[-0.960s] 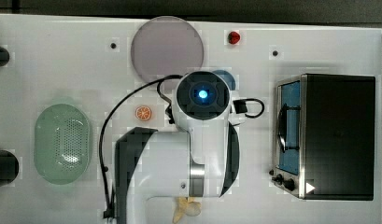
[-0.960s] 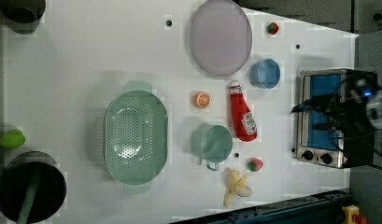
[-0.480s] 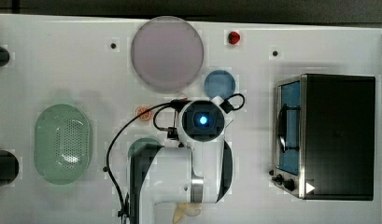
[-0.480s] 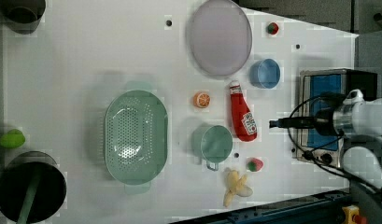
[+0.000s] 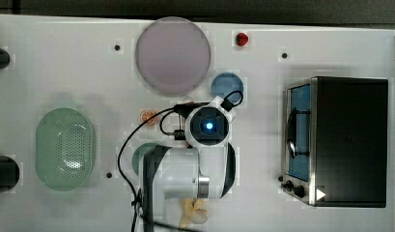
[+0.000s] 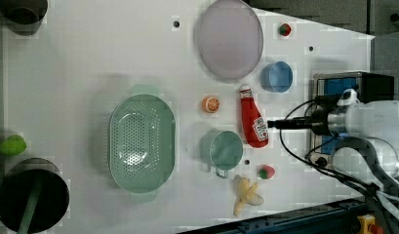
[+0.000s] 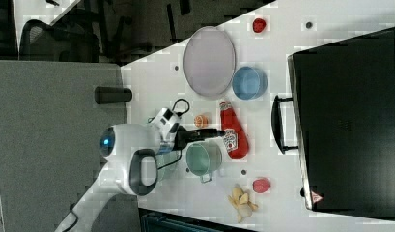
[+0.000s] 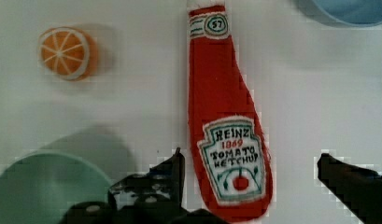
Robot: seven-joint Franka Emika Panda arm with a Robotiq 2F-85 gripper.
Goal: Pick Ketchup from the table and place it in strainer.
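Note:
The ketchup, a red bottle with a white cap and a white label, lies flat on the white table. In the wrist view my gripper is open, one dark finger on each side of the labelled end, with nothing held. In the left view the gripper reaches in from the left view's right, at the ketchup. The pale green strainer stands apart, toward the left view's left, with nothing in it. In the top view my arm covers the ketchup, and the strainer sits at the top view's left.
An orange slice and a pale green cup lie between the ketchup and the strainer. A blue bowl and a lilac plate sit past the cap. A toaster oven, a strawberry and a banana are nearby.
My arm has come down, bringing the gripper lower over the ketchup. The gripper stays open and no object has moved.

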